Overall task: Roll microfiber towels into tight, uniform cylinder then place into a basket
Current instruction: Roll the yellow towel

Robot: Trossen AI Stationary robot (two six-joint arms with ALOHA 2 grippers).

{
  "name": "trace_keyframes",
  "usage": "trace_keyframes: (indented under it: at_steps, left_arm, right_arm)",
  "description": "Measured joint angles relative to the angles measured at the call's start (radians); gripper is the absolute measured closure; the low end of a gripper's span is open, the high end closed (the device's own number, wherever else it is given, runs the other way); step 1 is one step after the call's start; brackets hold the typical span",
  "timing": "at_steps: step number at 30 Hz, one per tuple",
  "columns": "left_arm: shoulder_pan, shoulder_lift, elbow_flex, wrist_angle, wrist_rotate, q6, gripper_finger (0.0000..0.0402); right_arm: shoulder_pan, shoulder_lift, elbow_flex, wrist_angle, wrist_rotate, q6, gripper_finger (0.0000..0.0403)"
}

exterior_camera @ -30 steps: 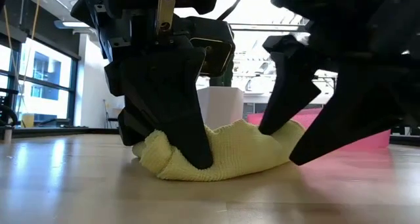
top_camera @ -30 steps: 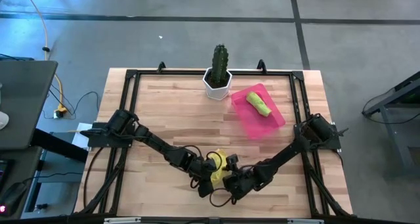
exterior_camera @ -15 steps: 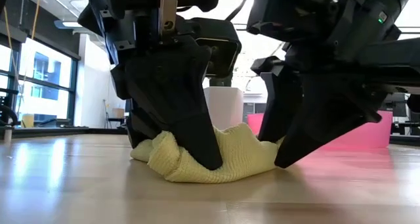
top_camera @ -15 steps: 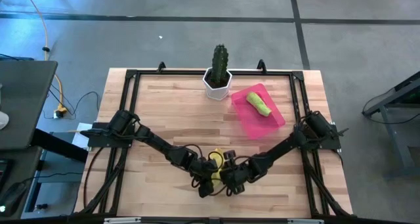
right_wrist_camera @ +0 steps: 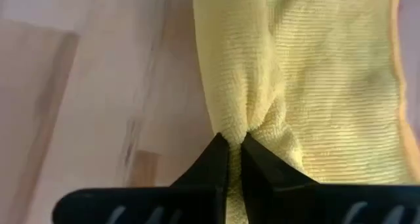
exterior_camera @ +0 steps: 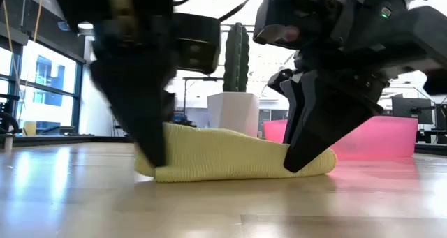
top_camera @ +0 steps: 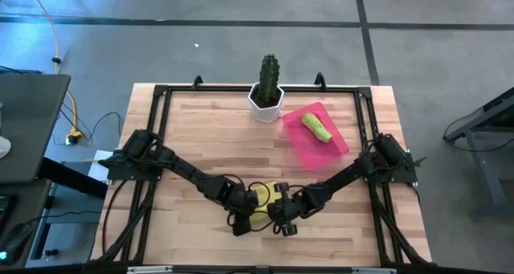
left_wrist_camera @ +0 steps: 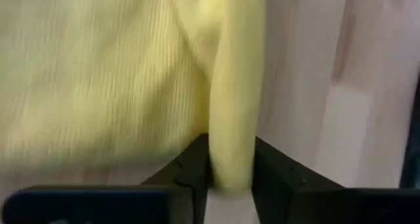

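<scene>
We see a wooden table (top_camera: 201, 137) with both arms reaching to its near edge. At the far side sit a pink basket (top_camera: 337, 145) holding a rolled green towel (top_camera: 316, 128), and beside it a white pot with a cactus (top_camera: 267, 93). The yellow towel (exterior_camera: 230, 158) lies bunched between the grippers. The right gripper (right_wrist_camera: 234, 152) pinches one towel edge tight; the left gripper (left_wrist_camera: 231, 175) has a fold between its parted fingers.
</scene>
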Motion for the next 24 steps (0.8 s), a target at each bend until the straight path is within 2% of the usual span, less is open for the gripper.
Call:
trace_keyframes:
  at_steps: [6,11,14,20,24]
  left_arm:
    - [-0.032,-0.063,-0.001,-0.127,0.005,0.079,0.0288]
    - [-0.098,-0.112,0.000,-0.114,-0.055,0.152,0.0285]
    - [-0.156,-0.115,0.000,-0.064,-0.163,0.216,0.0286]
    - [-0.243,-0.097,0.002,0.023,-0.484,0.343,0.0275]
    - [-0.255,-0.096,0.002,0.046,-0.580,0.392,0.0261]
  right_arm:
    - [-0.055,0.000,-0.001,0.023,-0.197,0.077,0.0400]
    - [-0.117,0.002,-0.002,0.050,-0.377,0.180,0.0400]
    - [-0.151,0.006,-0.005,0.071,-0.482,0.245,0.0400]
    - [-0.212,0.011,-0.008,0.105,-0.666,0.361,0.0400]
    - [-0.235,0.011,-0.008,0.109,-0.707,0.415,0.0400]
